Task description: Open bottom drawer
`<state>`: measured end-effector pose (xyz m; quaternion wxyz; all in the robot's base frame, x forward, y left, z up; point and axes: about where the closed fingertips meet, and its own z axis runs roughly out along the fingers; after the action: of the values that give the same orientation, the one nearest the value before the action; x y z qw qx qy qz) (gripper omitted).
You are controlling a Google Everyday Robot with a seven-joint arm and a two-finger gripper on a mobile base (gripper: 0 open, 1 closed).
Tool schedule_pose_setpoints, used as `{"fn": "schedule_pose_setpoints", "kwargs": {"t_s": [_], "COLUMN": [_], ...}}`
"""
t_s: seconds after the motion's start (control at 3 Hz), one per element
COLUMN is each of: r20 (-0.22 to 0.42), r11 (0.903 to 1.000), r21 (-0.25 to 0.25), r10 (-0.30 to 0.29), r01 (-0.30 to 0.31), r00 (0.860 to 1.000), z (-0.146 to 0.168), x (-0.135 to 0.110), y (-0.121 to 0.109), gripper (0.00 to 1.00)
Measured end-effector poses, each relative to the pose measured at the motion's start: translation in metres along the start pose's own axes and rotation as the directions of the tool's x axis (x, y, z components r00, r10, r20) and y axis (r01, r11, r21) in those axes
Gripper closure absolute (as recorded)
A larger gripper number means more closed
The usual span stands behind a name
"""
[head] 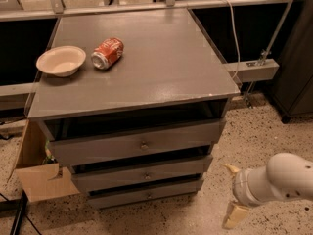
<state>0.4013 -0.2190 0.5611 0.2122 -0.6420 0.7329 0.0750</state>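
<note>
At lower right, end effector point(231, 195): it hangs low over the speckled floor, off the table's front right corner. Its two pale fingers point(235, 215) are spread wide with nothing between them. It is well apart from every drawer front.
Likely reason for the pose: it sits low, at about the height of the lowest drawer, which suggests an approach to that drawer's knob with the jaws ready to close.
Bottom drawer point(122, 198): the slimmest front at the foot of the grey table point(161, 77), with a small round knob at its centre. A dark gap shows above it, so it seems slightly ajar, and the pull is not yet made.
Middle drawer point(117, 178): directly above, with a similar knob. It is easy to mistake for the target.
Top drawer point(107, 148): the tallest front, under the tabletop's overhang.
On the table: a pale bowl point(61, 60) and a red can point(107, 53) lying on its side just beside it, both at the back left and far from any drawer travel.
Left of the table: a cardboard box point(39, 182) on the floor, against the table's side.
</note>
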Motion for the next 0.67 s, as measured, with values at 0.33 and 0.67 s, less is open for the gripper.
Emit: {"fn": "schedule_pose_setpoints", "kwargs": {"t_s": [0.33, 0.67], "r20": [-0.082, -0.144], "r11": [0.9999, 1.0], "r21": [0.0, -0.005], "r10": [-0.014, 0.005], "r01": [0.014, -0.006], "r00": [0.997, 0.99], "z": [0.039, 0.078], "x": [0.016, 0.025], "y": [0.003, 0.001], "gripper": [0.0, 0.0]}}
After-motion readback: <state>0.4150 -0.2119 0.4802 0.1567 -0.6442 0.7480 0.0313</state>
